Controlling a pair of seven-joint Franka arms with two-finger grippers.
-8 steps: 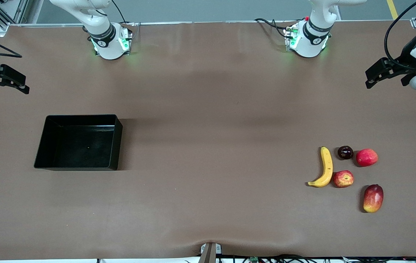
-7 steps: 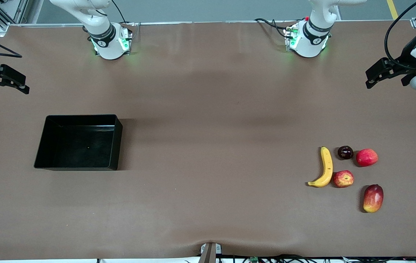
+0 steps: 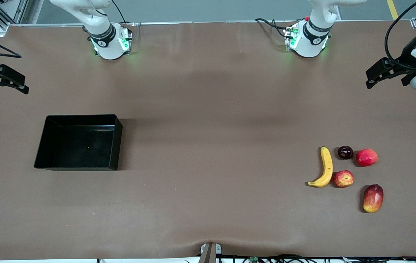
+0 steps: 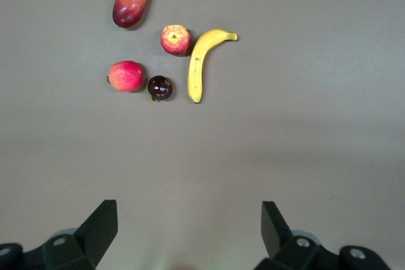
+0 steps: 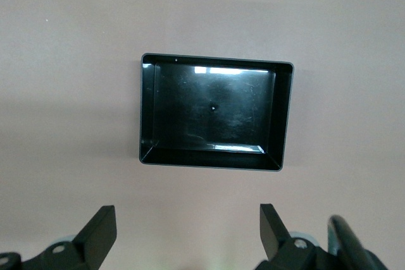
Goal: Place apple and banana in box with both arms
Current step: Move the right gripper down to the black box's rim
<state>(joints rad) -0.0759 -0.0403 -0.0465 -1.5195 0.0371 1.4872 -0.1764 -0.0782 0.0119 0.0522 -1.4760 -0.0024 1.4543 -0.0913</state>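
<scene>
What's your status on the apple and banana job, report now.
Left gripper and right gripper open, waiting at table ends. Apple touching banana, both on table. Box empty. Nothing blocking.

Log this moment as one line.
stage: start | left gripper: open, empty | right gripper: open, empty | apple, banana: on table | box: empty

On the brown bench [image 3: 208,146] lie a mango [image 3: 373,198], a pinkish-red fruit [image 3: 366,157] and, just beside it, a small dark fruit [image 3: 345,152].
</scene>
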